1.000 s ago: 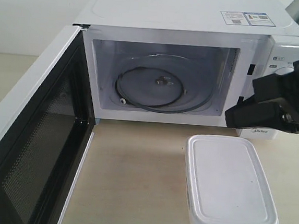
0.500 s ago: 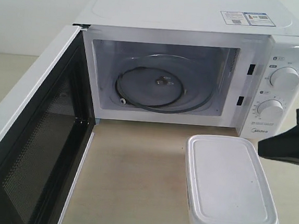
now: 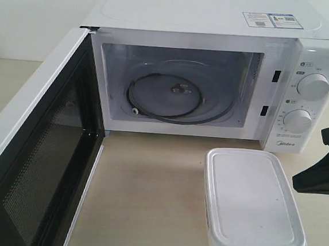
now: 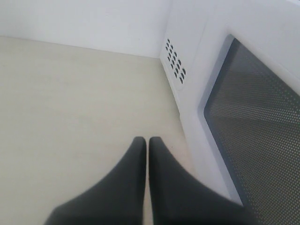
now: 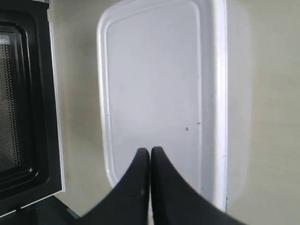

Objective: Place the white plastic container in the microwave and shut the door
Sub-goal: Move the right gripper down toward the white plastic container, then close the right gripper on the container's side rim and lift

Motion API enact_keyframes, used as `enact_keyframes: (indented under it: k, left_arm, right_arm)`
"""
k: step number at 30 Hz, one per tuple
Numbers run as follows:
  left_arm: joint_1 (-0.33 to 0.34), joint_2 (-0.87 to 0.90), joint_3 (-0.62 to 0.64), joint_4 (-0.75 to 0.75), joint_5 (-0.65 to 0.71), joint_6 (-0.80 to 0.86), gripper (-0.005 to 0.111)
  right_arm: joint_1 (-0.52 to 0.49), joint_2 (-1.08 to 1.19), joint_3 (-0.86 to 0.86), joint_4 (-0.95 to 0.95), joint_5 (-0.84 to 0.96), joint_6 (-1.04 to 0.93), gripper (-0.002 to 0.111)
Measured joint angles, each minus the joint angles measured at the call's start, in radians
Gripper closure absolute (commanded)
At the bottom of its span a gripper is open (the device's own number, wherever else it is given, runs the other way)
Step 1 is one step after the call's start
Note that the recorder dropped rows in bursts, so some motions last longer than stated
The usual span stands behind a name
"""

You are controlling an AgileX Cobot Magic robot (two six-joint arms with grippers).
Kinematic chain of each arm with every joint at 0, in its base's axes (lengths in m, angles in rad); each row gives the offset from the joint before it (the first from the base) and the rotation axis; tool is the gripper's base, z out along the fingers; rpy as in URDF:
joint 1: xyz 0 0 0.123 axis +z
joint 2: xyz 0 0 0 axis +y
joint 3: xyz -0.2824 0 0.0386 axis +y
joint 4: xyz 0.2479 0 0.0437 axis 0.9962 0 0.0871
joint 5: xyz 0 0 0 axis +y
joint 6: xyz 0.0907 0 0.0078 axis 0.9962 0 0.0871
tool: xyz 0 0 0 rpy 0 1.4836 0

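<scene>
The white plastic container rests on the bench, lid fitted, on the near right of the scene. It is outside the microwave, just nearer than the control panel, with its long side running from far to near. A few small dark specks mark the lid.

The right pincer is clenched, with its two dark fingers pressed together and nothing between them. In the right wrist view the fingertips overlap one short end of the container lid. The exterior view shows this pincer at the right edge of the scene, to the right of the container and apart from it.

The door stands fully open, hinged on the left and swung toward the near left. Its black inner frame and mesh window face right. The glass turntable lies flat on the cavity floor over a dark ring. Two round dials sit one above the other on the right panel. A label sticker lies on the top toward the right.

The left pincer is clenched and holds nothing. It hangs over bare bench just beside the outer face of the door, near a group of vent slots.
</scene>
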Motion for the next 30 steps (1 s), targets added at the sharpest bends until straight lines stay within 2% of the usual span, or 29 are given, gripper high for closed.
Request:
enact_keyframes:
  k: [2,5,7,14,18,22,27,30]
  left_arm:
    - [0.0,0.0,0.0,0.0,0.0,0.0,0.103]
    - [0.0,0.0,0.0,0.0,0.0,0.0,0.103]
    - [0.0,0.0,0.0,0.0,0.0,0.0,0.103]
    - [0.0,0.0,0.0,0.0,0.0,0.0,0.103]
    - [0.0,0.0,0.0,0.0,0.0,0.0,0.103]
    - [0.0,0.0,0.0,0.0,0.0,0.0,0.103]
    - [0.0,0.0,0.0,0.0,0.0,0.0,0.103]
    - [0.0,0.0,0.0,0.0,0.0,0.0,0.103]
  right_arm:
    - [0.0,0.001,0.0,-0.031,-0.019,0.02,0.09]
    - [-0.002,0.001,0.0,-0.065,-0.044,0.049,0.063]
    - [-0.002,0.001,0.0,-0.07,-0.049,0.056,0.053]
    - [-0.002,0.02,0.0,-0.022,-0.113,0.046,0.055]
    - [-0.002,0.119,-0.03,0.046,-0.061,0.006,0.055]
    - [0.005,0.129,-0.037,0.042,-0.083,0.004,0.055]
    - [0.091,0.151,-0.039,0.02,-0.179,0.004,0.055]
    - [0.101,0.175,-0.039,0.02,-0.197,0.004,0.055]
